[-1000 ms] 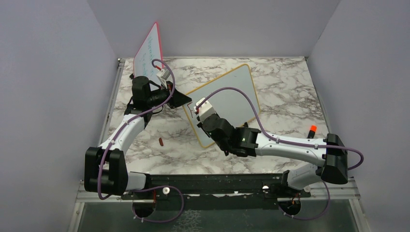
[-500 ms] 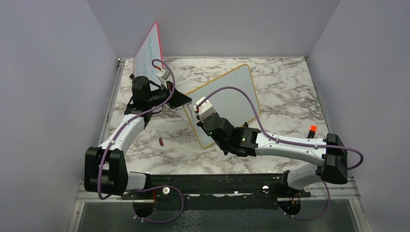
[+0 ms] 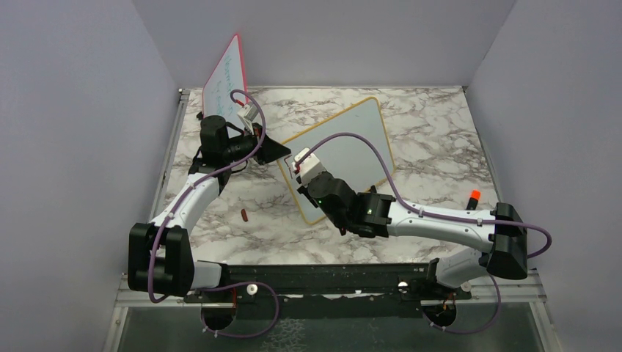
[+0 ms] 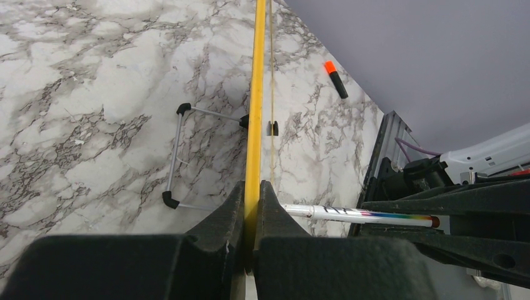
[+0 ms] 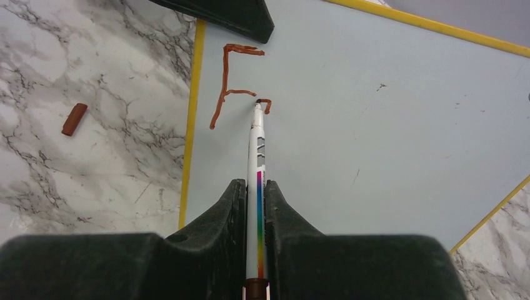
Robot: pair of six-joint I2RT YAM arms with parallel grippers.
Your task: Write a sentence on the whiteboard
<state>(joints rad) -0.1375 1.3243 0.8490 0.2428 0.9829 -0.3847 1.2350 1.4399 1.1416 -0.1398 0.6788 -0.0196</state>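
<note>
Right wrist: whiteboard [image 5: 375, 125] bears one letter [image 5: 237, 92], "F" (dark red).

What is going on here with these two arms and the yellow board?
The left tool is shut on the yellow edge of the whiteboard, steadying it. The right tool grips a marker whose tip touches the board. Of the sentence, only a dark red F and the start of a second letter are written. A red-brown cap lies on the table nearby.
</note>
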